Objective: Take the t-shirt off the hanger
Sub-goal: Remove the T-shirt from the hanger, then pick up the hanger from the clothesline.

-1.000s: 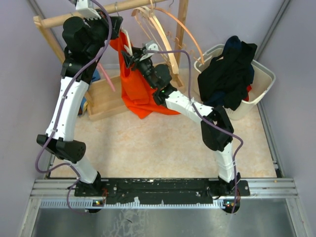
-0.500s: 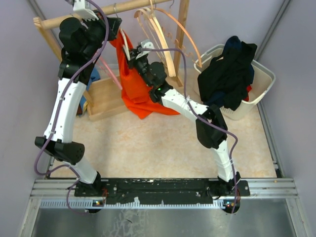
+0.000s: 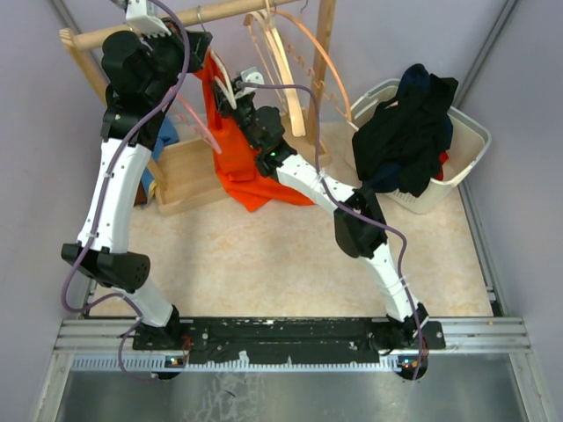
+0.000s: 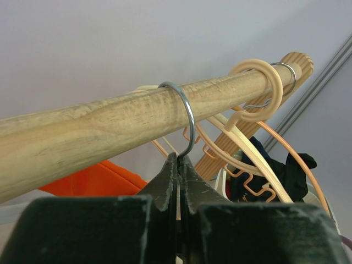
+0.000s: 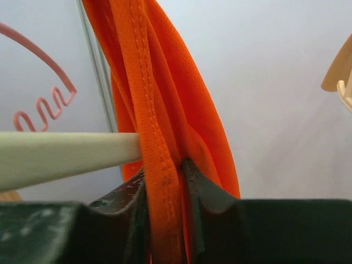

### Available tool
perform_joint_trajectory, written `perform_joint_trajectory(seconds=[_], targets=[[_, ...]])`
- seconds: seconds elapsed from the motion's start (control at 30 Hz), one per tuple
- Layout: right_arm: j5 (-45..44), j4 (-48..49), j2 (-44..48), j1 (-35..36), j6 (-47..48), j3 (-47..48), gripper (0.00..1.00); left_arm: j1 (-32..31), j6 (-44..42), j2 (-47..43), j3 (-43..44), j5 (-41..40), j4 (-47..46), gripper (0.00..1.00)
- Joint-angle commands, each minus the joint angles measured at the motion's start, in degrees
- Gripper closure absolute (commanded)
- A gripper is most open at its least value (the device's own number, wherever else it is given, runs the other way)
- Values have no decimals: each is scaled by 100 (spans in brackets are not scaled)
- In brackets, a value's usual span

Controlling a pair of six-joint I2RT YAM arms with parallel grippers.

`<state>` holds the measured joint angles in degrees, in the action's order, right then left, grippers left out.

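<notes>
Left gripper (image 4: 179, 165) clamps the silver wire hook (image 4: 187, 113) at the round wooden rail's (image 4: 99, 124) 6 o'clock; right gripper (image 5: 165, 173) pinches the orange fabric t-shirt (image 5: 165, 82), its fingertips half-buried.

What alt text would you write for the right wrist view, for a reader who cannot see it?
The right gripper is shut on a bunched fold of the orange t-shirt, seen close up against a pale wall. A cream hanger arm enters from the left and disappears into the fabric; part of a pink hanger shows behind.
</notes>
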<state>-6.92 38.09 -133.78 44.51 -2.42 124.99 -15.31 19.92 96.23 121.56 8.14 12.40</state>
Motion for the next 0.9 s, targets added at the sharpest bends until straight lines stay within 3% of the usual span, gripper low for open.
perform_joint_trajectory(seconds=[0.0,0.17,0.53,0.87], targets=[[-220,-100,-12,5,93,28,68,-43,243,-232,15,500,-54,100],[-168,27,300,4,67,-549,61,-1,241,-190,-76,479,-124,100],[-26,770,1882,11,58,-2731,61,115,98,-525,-930,459,-981,100],[152,831,2904,55,111,-3738,61,125,-7,-558,-1159,687,-1933,100]])
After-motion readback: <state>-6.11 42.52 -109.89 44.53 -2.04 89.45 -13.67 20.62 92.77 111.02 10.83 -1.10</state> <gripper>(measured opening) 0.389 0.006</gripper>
